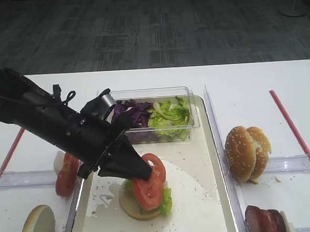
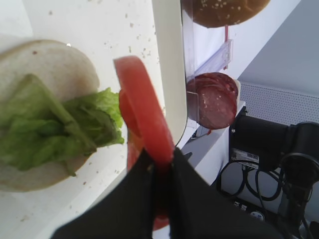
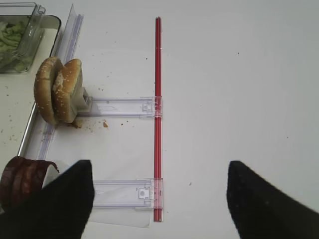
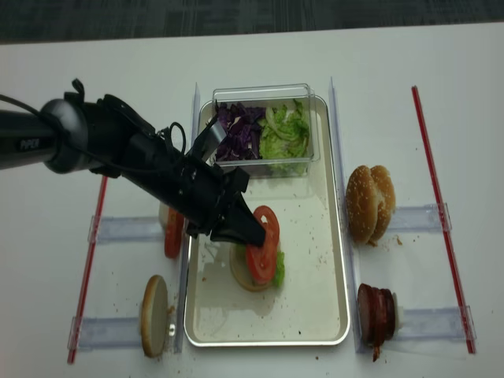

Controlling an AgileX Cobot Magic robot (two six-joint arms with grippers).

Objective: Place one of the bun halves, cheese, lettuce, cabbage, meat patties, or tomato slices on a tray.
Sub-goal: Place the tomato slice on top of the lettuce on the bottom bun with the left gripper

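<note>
Red and wet-looking, the tomato slice (image 2: 142,114) is tilted, pinched at its left rim by the closed left gripper (image 2: 162,164). Being soft and likely slippery, it is probably needing that gentle edge hold above the lettuce (image 2: 55,117).

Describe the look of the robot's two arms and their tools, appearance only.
The left arm is matte black and rounded, with loose black cables looped along it and small white lettering near its base. Its tool tapers to flat black fingers. Of the right tool, only two broad, blunt black fingers show, without markings.
</note>
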